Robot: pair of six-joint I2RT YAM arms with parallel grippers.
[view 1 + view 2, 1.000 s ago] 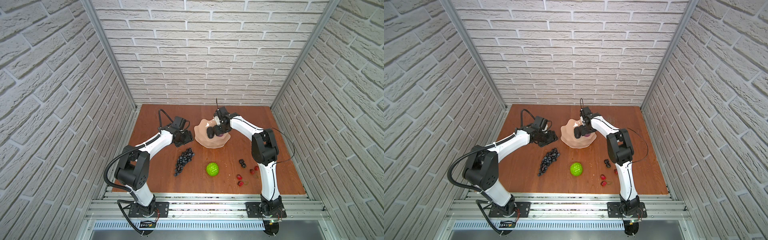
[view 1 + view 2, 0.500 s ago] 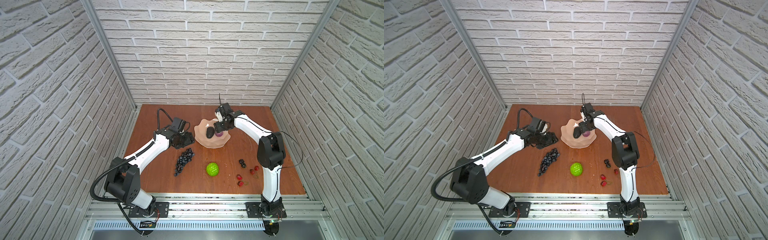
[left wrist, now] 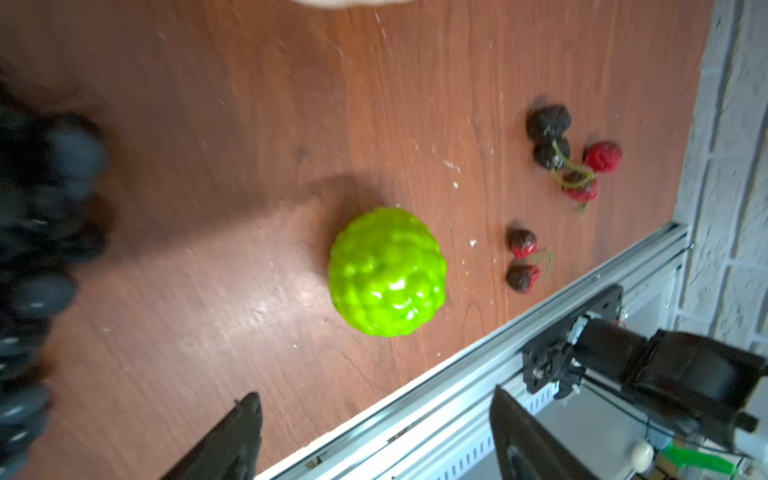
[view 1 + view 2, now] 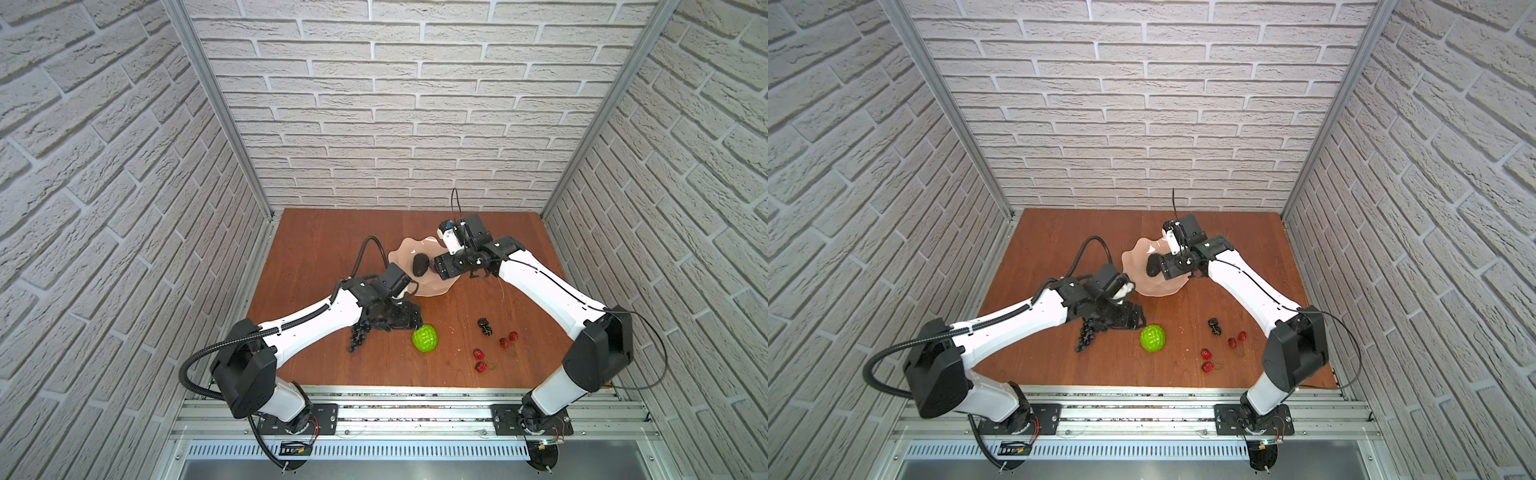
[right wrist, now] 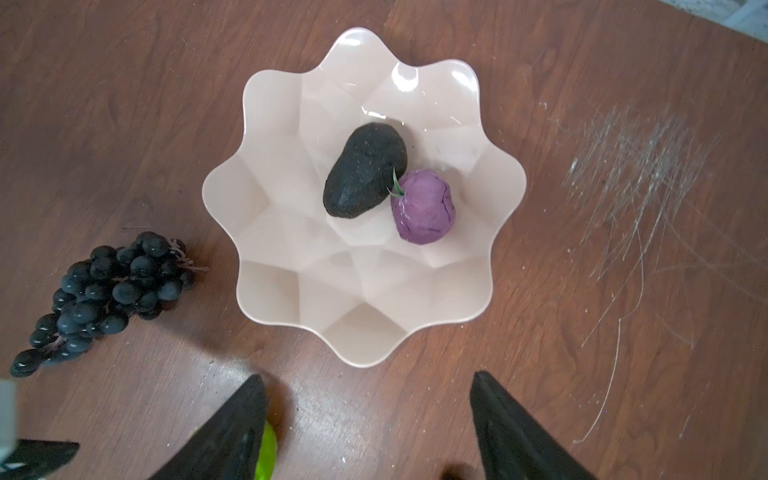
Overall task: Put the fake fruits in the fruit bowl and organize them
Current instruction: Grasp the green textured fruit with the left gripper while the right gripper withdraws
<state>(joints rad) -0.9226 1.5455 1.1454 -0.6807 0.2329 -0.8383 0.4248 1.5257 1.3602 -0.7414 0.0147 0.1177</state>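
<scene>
Red-brown wood forms the worktop (image 4: 328,245), and the pale peach, scalloped fruit bowl (image 5: 415,332) is placed toward its back. Inside the bowl a dark avocado (image 5: 365,170) and a purple round fruit (image 5: 424,208) are seen side by side, touching each other. The right claw (image 5: 368,378) is held above the bowl with its jaws spread wide, and nothing is gripped by it. The dark grape bunch (image 4: 356,338) is seen on the worktop in front of the bowl, toward the left. Its upper end is covered in both top views by the left claw (image 4: 401,320), which is also opened wide and holds nothing. The bumpy green fruit (image 4: 425,338) is found just beside this claw. Further to the right, the small black berries (image 4: 485,326) and four red cherries (image 4: 478,354) are scattered on the bare wood, well apart from the bowl.
</scene>
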